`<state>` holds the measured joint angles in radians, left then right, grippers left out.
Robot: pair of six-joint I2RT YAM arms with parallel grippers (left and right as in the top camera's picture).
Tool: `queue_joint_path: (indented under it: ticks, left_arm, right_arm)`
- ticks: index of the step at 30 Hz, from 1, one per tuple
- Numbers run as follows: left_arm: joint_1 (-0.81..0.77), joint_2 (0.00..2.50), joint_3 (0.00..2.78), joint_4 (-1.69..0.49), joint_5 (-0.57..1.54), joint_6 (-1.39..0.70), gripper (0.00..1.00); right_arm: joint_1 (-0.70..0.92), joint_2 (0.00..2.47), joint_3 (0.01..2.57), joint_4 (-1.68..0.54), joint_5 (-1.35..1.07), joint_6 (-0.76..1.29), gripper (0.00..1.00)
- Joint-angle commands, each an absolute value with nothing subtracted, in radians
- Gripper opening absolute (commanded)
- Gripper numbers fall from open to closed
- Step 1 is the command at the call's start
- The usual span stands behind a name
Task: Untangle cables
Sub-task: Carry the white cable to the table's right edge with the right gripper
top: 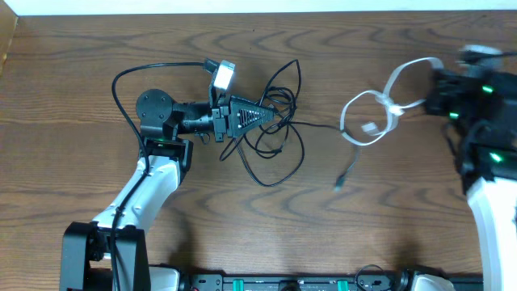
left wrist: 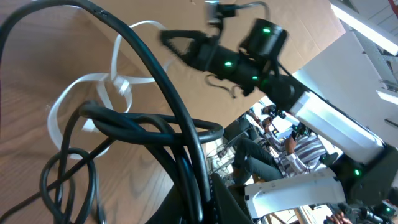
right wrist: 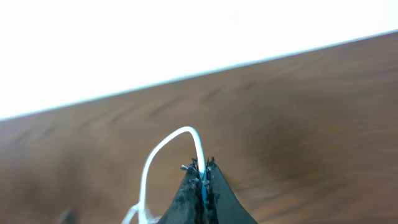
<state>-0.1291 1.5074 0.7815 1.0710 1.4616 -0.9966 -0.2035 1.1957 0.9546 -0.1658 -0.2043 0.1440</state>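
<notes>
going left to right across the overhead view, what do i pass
left arm's round black joint → black cables → white cable → right gripper; the left gripper overlaps the black cables, so it is left out

No legible text, labels or signs.

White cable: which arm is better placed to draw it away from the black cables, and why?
Right: the right gripper is shut on the white cable; the left gripper clamps the black cables, anchoring them.
</notes>
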Motion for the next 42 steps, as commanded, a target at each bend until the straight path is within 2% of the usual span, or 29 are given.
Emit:
queue_joint_path:
  ticks: [1, 6, 10, 16, 22, 27, 32, 33, 35, 40, 42]
  left_arm:
    - [-0.128, 1.493, 0.809, 1.077, 1.474, -0.980, 0.08]
    - [-0.122, 1.493, 0.809, 1.078, 1.507, -0.979, 0.08]
    - [-0.052, 1.493, 0.809, 1.078, 1.562, -0.961, 0.08]
    - [0.188, 1.493, 0.809, 1.077, 1.559, -0.962, 0.08]
    - [0.392, 1.495, 0.809, 0.987, 1.559, -0.961, 0.08]
    - [0.493, 1.496, 0.799, 0.873, 1.520, -0.961, 0.08]
    - [0.529, 1.496, 0.751, 0.688, 1.298, -0.960, 0.08]
    - [0.525, 1.496, 0.728, 0.556, 1.181, -0.943, 0.08]
    - [0.511, 1.496, 0.718, 0.417, 1.111, -0.913, 0.08]
    - [0.395, 1.496, 0.716, 0.183, 1.091, -0.686, 0.08]
    - [0.337, 1.496, 0.716, 0.181, 1.090, -0.661, 0.08]
  right_arm:
    - [-0.286, 1.159, 0.957, -0.196, -0.020, 0.142, 0.01]
    - [-0.368, 1.165, 0.957, -0.200, -0.017, 0.188, 0.01]
    - [-0.398, 1.177, 0.957, -0.219, 0.023, 0.228, 0.01]
    - [-0.433, 1.178, 0.957, -0.282, 0.218, 0.386, 0.01]
    - [-0.457, 1.179, 0.957, -0.319, 0.233, 0.414, 0.01]
    - [-0.458, 1.184, 0.957, -0.384, 0.235, 0.532, 0.01]
    - [-0.458, 1.215, 0.957, -0.469, 0.306, 0.599, 0.01]
    - [-0.458, 1.227, 0.957, -0.480, 0.312, 0.598, 0.01]
    - [-0.458, 1.237, 0.957, -0.483, 0.297, 0.598, 0.01]
    - [-0.457, 1.264, 0.956, -0.478, 0.165, 0.561, 0.01]
    - [-0.457, 1.288, 0.955, -0.484, 0.141, 0.536, 0.01]
